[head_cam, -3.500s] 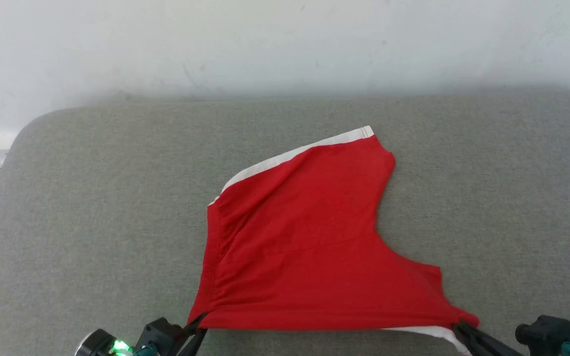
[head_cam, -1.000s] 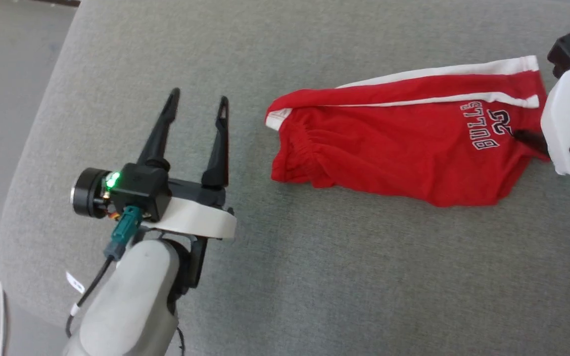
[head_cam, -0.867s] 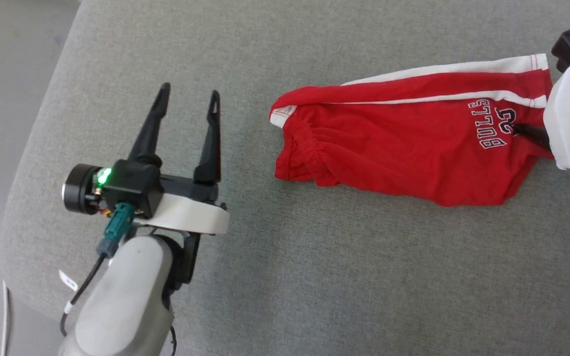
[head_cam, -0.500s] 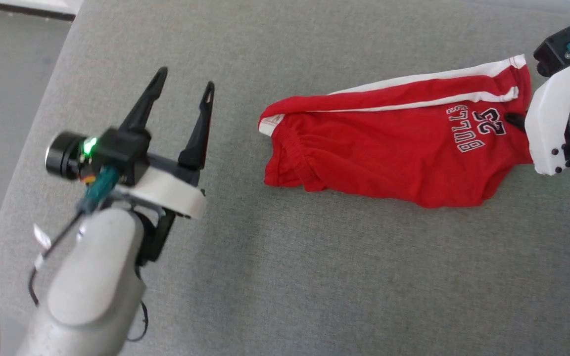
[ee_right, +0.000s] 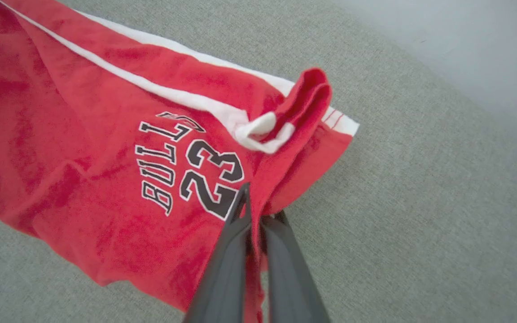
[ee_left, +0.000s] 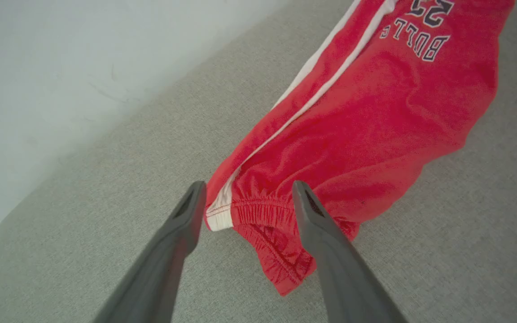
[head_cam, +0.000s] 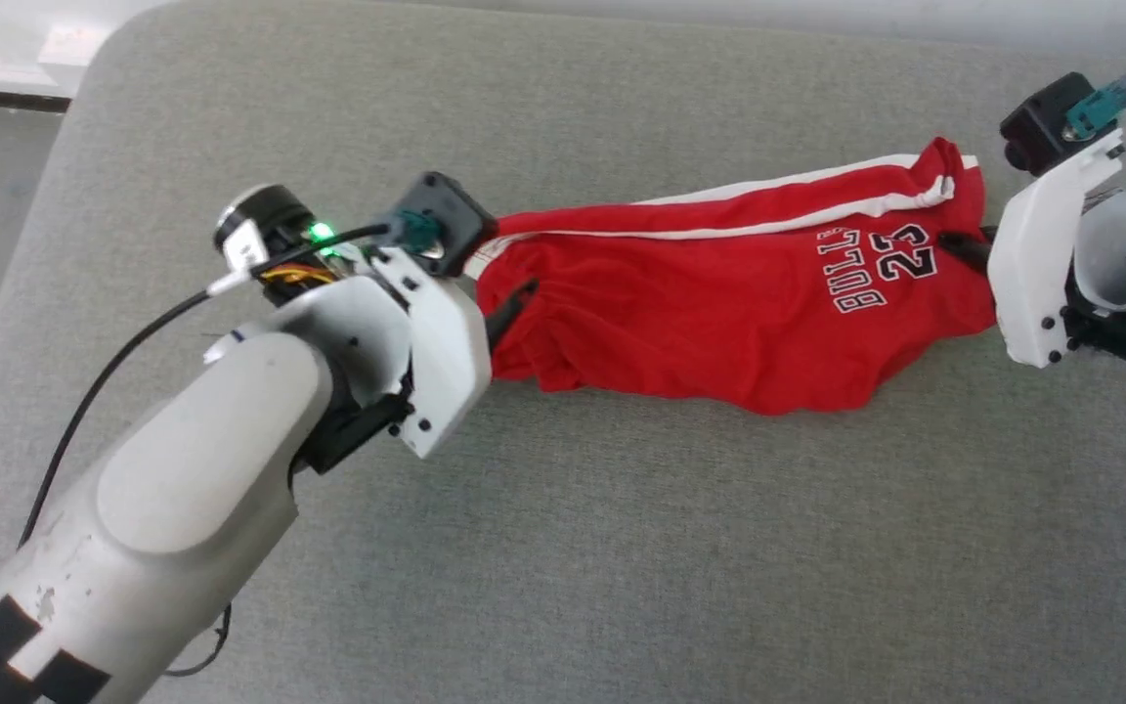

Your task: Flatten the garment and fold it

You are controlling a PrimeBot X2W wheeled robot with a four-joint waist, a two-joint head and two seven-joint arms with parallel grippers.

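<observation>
At the waistband of the garment, my left gripper hovers above the elastic, fingers apart. My right gripper is clamped on the hem. Next, I judge: close left, pull flat.

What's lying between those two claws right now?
The red shorts. In the head view they span the gap: the right claw is shut on the printed leg end, and the left claw stands open above the waistband.

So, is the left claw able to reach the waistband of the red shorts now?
Probably yes. The left claw is open, its fingers above the gathered waistband, with nothing between. The right claw grips the shorts at the far hem, well apart.
</observation>
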